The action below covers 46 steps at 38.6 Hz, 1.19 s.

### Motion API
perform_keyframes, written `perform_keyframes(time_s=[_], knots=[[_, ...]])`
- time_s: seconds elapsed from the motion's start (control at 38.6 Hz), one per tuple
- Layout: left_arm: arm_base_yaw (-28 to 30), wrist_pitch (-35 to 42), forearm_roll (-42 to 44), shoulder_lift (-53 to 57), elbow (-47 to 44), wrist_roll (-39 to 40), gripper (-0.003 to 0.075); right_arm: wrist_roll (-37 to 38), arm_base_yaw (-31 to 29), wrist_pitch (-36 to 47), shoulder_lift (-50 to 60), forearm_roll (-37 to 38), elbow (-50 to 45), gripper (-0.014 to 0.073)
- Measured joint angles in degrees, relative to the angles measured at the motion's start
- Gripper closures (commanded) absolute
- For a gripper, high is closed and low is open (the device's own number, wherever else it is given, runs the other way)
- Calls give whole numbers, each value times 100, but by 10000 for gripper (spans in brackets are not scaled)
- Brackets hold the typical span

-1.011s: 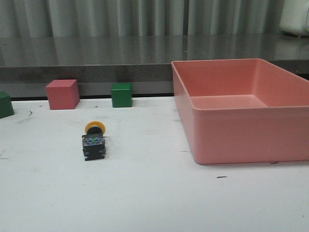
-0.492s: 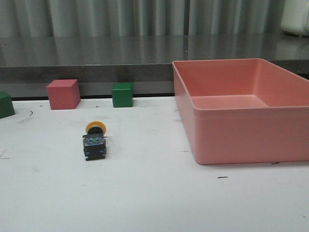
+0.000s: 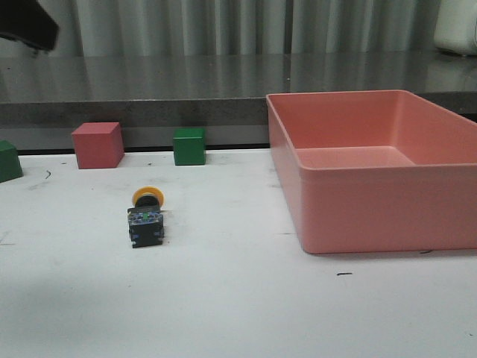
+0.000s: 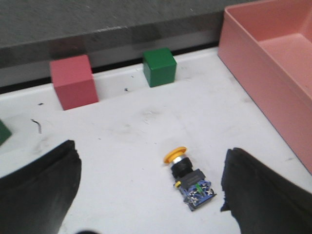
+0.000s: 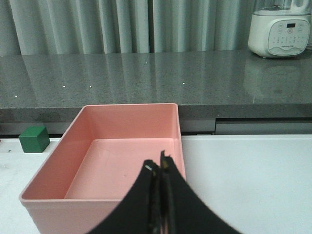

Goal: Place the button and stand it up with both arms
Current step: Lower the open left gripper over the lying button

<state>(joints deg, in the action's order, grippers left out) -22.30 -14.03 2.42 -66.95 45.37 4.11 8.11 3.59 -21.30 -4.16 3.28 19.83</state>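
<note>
The button (image 3: 146,217) lies on its side on the white table, yellow cap toward the back wall and bluish terminals toward the front. In the left wrist view the button (image 4: 187,177) rests below and between the two wide-apart black fingers, nearer the right finger (image 4: 258,195). My left gripper (image 4: 151,161) is open, holds nothing and hangs well above the table. A dark part of the left arm (image 3: 26,26) shows in the front view's top left corner. My right gripper (image 5: 158,165) is shut with nothing in it, above the near wall of the pink bin (image 5: 97,200).
The large pink bin (image 3: 373,216) stands at the right of the table. A pink cube (image 3: 98,145) and a green cube (image 3: 189,146) sit along the back edge. Another green cube (image 3: 7,161) is at the far left. A grey counter runs behind.
A dark part of the left arm has come into the top left corner of the front view. The button and cubes have not moved.
</note>
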Motion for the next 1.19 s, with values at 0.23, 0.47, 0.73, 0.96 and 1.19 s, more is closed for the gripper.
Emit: perform_keyframes(time_s=[0.23,0.47,0.73,0.96,1.19], knots=[[-112,-826,-1011,-1283,1001,0,156,-4,0,0,0,0,0,664],[178,-2262,-1997,-2652,2207,0,156,-4,0,0,0,9,0,664],[227,-3931,-2073,-4263,3729,429,156,-4,0,0,0,22,0,664],[227,-4946,-1464,-5224,4757,992,156,-4,0,0,0,22,0,664],[227,-5082,-1410,-5504,5003,1105,156,-4,0,0,0,22,0,664]])
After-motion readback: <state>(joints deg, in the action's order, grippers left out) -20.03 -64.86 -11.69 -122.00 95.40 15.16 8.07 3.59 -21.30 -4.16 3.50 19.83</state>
